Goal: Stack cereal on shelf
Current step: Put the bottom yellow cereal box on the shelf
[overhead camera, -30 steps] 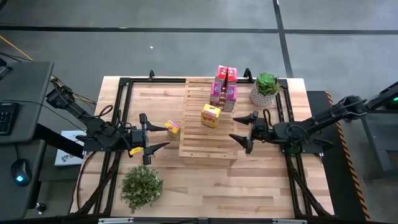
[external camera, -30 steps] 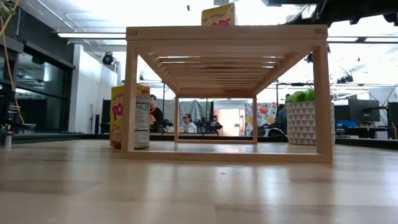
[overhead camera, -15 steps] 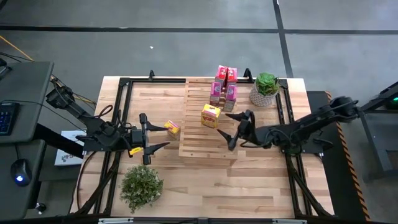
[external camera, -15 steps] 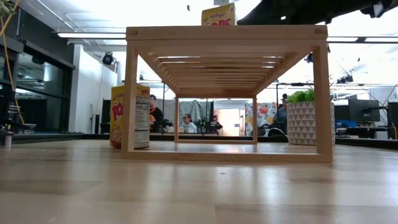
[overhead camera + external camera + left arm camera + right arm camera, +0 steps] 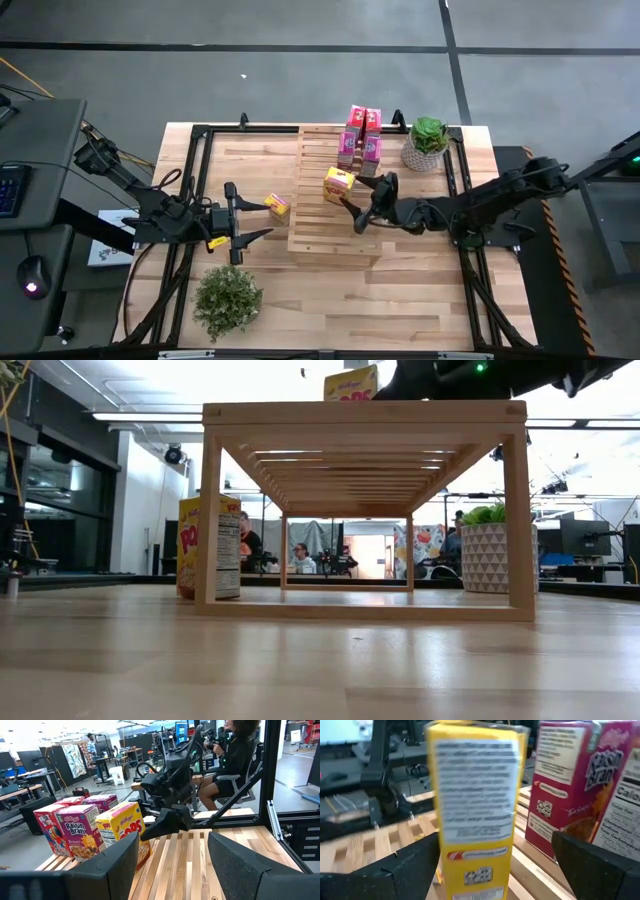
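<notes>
The shelf [image 5: 334, 215] is a pale slatted rack in the middle of the table. Several pink cereal boxes [image 5: 361, 138] stand stacked at its far end, and one yellow box [image 5: 339, 185] stands upright on the slats near them. A second yellow box [image 5: 278, 206] stands on the table left of the shelf, beside a shelf leg [image 5: 208, 547]. My right gripper [image 5: 352, 212] is open above the shelf; in the right wrist view its fingers [image 5: 410, 865] flank the yellow box [image 5: 475, 795] without touching. My left gripper [image 5: 268, 220] waits open by the table box.
A potted green plant [image 5: 428, 143] stands at the far right, close to the pink boxes. A leafy plant [image 5: 227, 300] sits near the left near corner. Black frame rails [image 5: 196, 160] run along the table's sides. People sit in the room beyond the table.
My right gripper has moved toward the table's left, from the shelf's right edge to over the slats, closing in on the yellow box on the shelf. It has stayed open. The boxes have not moved.
</notes>
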`<move>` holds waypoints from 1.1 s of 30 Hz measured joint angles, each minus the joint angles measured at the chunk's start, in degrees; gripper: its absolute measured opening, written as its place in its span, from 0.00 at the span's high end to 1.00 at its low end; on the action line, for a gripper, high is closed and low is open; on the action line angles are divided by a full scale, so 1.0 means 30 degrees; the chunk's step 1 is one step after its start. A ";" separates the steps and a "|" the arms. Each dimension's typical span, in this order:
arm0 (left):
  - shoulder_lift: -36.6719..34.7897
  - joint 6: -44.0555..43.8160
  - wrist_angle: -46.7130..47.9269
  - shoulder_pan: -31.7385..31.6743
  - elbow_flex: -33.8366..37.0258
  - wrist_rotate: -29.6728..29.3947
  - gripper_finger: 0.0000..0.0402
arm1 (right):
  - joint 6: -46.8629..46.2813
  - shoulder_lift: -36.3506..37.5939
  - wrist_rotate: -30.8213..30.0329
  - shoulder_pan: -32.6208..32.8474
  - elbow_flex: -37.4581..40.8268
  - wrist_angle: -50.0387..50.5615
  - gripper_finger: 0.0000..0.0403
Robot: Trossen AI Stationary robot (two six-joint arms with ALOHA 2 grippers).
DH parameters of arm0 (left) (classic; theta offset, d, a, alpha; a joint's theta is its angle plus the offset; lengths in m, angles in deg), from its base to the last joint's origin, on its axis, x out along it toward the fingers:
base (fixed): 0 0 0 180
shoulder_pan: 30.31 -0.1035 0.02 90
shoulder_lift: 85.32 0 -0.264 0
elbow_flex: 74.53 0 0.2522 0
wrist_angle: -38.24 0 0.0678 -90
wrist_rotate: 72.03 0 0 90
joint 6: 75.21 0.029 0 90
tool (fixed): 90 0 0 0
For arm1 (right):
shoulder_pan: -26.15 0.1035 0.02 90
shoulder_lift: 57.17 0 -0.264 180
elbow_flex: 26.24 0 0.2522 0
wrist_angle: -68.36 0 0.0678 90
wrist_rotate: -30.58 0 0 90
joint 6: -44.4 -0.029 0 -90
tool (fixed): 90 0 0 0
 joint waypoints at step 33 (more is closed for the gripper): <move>0.0000 0.0000 0.0000 0.0000 0.0000 0.0007 0.43 | -0.0725 -0.0058 0.2375 -0.1005 -0.0032 0.0021 0.42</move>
